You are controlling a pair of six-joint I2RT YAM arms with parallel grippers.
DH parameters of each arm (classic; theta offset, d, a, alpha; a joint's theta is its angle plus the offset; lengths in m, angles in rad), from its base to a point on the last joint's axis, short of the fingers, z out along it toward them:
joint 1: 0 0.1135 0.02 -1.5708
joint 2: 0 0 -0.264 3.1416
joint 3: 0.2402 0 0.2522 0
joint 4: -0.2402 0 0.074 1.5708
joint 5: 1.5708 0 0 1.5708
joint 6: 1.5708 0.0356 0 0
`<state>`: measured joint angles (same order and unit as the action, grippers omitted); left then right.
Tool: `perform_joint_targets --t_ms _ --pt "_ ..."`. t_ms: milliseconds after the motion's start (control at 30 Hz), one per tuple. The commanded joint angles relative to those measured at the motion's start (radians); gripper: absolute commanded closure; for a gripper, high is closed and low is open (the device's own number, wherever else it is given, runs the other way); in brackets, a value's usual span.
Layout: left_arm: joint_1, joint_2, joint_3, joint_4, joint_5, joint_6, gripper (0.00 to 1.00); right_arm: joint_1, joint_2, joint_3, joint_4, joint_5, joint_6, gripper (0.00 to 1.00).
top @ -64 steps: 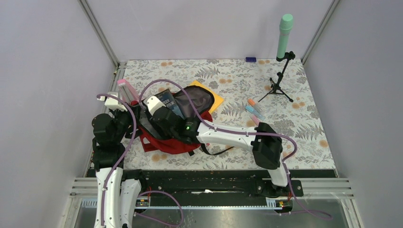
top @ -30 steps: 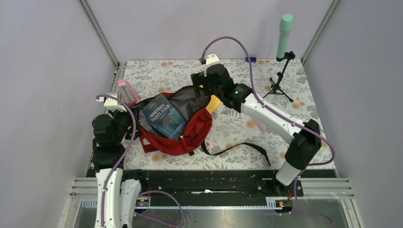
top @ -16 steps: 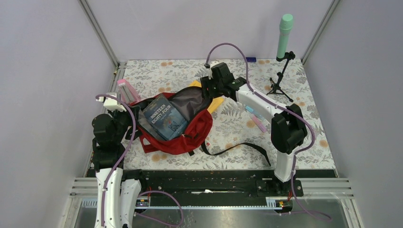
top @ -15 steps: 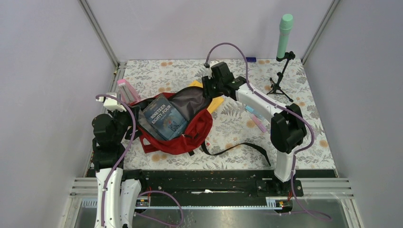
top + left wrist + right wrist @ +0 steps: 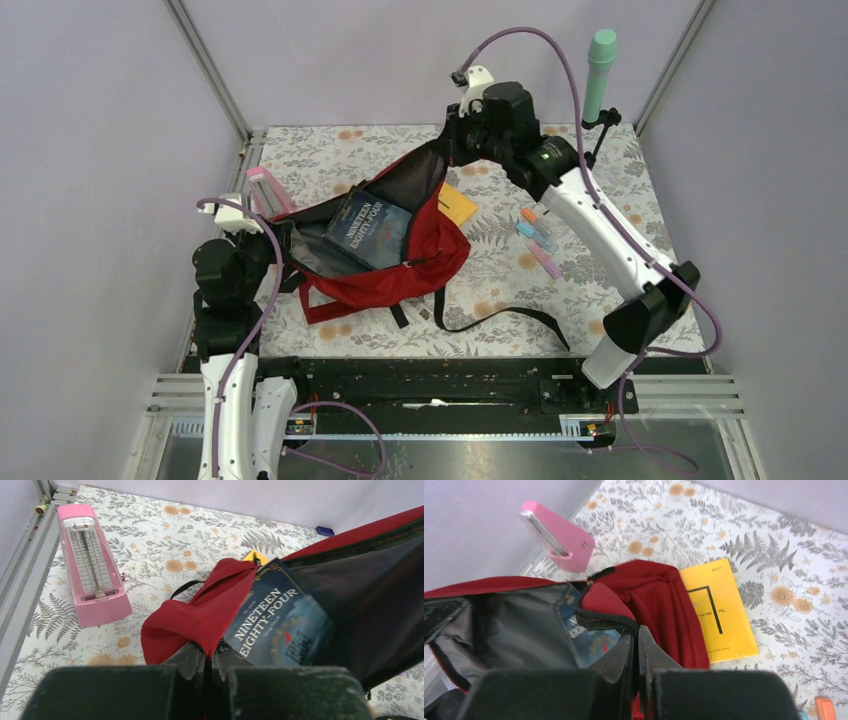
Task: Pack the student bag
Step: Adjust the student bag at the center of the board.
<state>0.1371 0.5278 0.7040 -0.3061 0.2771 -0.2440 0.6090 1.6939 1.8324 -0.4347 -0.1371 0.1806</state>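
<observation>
A pink metronome (image 5: 92, 565) stands just beside the left end of the student bag (image 5: 420, 262), which lies open on the left half of the floral tabletop (image 5: 480, 290). A dark blue book (image 5: 368, 228) fills its mouth. A yellow book (image 5: 719, 610) lies behind the bag, partly hidden by it, and coloured pens (image 5: 537, 235) lie apart to the right. The left tool (image 5: 209, 662) is clamped on the bag's red edge. The right tool (image 5: 638, 655) is closed on the zippered rim, holding that flap raised.
</observation>
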Motion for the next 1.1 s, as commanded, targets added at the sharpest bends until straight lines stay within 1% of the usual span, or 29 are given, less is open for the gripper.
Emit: perform_joint_targets --t_ms 0,167,367,433,567,667,800,933,1033,1067 --pt "-0.001 -0.004 0.091 0.083 -0.035 -0.031 1.0 -0.014 -0.104 0.03 0.108 0.023 0.016 1.0" --pt "-0.001 0.012 0.201 0.061 0.06 -0.057 1.0 -0.013 -0.184 -0.032 0.223 -0.001 0.085 1.0" --pt "-0.001 0.023 0.321 0.09 0.145 -0.111 1.0 0.019 -0.237 -0.048 0.298 0.022 0.082 1.0" --pt "-0.001 0.024 0.357 0.105 0.165 -0.131 1.0 0.048 -0.237 -0.046 0.296 0.051 0.055 1.0" --pt "-0.001 0.034 0.375 0.184 0.221 -0.192 1.0 0.136 -0.209 -0.034 0.272 0.163 -0.029 1.0" --pt "-0.001 0.055 0.373 0.193 0.261 -0.206 1.0 0.178 -0.186 -0.042 0.274 0.206 -0.04 1.0" --pt "-0.001 0.039 0.329 0.137 0.199 -0.166 1.0 0.208 -0.179 -0.072 0.276 0.212 -0.036 1.0" --pt "-0.001 0.004 0.272 0.084 0.055 -0.127 1.0 0.228 -0.169 -0.114 0.275 0.193 -0.02 1.0" --pt "-0.001 -0.015 0.237 0.054 -0.077 -0.105 1.0 0.235 -0.166 -0.148 0.265 0.202 -0.02 0.92" --pt "-0.001 -0.021 0.225 0.046 -0.128 -0.098 1.0 0.235 -0.17 -0.164 0.266 0.214 -0.024 0.84"
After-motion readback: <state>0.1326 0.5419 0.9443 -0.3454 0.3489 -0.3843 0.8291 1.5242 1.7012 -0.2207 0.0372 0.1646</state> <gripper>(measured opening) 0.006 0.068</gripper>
